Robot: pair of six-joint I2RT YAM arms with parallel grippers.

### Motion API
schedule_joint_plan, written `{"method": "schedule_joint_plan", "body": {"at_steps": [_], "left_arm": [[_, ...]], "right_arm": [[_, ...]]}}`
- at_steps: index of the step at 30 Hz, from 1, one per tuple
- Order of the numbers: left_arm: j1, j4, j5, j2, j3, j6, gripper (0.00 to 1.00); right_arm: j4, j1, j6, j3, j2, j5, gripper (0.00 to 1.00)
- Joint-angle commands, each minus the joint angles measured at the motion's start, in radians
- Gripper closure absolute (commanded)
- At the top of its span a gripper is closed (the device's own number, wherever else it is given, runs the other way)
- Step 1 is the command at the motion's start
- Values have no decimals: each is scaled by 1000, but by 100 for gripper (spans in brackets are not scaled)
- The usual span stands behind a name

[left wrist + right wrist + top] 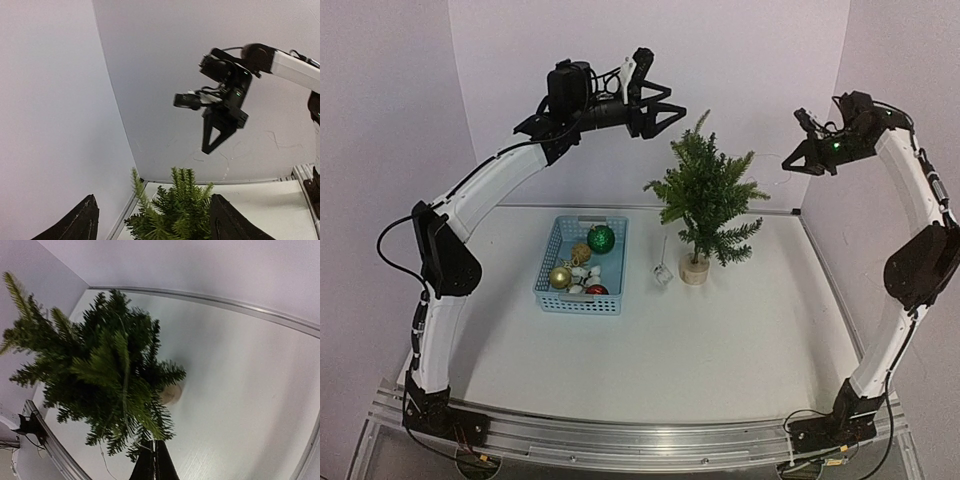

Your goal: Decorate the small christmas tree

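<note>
Above the tree (pixel 705 195), between pickups.
Spread wide, empty, left pincer (pixel 672 117); closed, perhaps on something thin, right pincer (pixel 788 162); next, left pincer right to the tree top.

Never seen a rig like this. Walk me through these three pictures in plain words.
Two robot arms are bolted to the near edge of a white table. The overhead picture looks down from above and behind them. The other two come from a small camera on each wrist, so each shows its own fingers at the bottom edge.

The left gripper hangs high beside the top of the small christmas tree, open and empty. The right gripper is up on the tree's other side, fingers pressed shut. Whether they pinch anything is too fine to tell.

The tree stands on the table. Left of it is a blue basket holding baubles: a green ball, a gold ball, a red ball and some small pale ones. A small pale trinket lies between basket and tree.
</note>
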Motion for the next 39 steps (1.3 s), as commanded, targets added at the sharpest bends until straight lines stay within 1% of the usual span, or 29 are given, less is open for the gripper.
{"method": "schedule_joint_plan", "body": {"at_steps": [1,3,5,9,13,16,18,22,25,27,30,32,34,35,39], "left_arm": [[-102,-168,68,-85,21,231,26],[-153,-209,66,-91,-5,311,25],[-197,-215,47,-87,-41,366,22],[-256,-107,11,-56,-115,363,15],[-292,24,-67,-4,-147,360,13],[-308,120,-181,48,-123,357,15],[-318,167,-241,86,-90,382,17],[-334,263,-345,135,-96,453,22],[-344,324,-389,177,-87,543,25],[-352,368,-417,196,-85,581,29],[-358,417,-435,211,-72,595,43],[-365,421,-426,219,-70,632,44],[-368,438,-443,225,-75,650,47],[-368,458,-464,226,-79,649,52],[-369,500,-512,227,-80,642,80]], "right_arm": [[10,1,135,83,41,-195,100],[14,1,190,62,40,-196,100],[18,1,206,19,24,-187,100],[34,1,209,-77,-15,-232,100],[33,1,198,-100,-26,-283,100],[31,1,189,-106,-32,-307,100],[31,1,181,-111,-37,-329,100],[31,1,177,-120,-53,-355,100],[32,1,176,-127,-62,-367,100],[34,1,177,-124,-63,-385,100],[33,1,170,-116,-65,-398,100],[35,1,171,-111,-65,-408,100],[36,1,174,-109,-64,-418,100],[38,1,174,-108,-65,-423,100],[40,1,173,-113,-71,-430,100]]}}
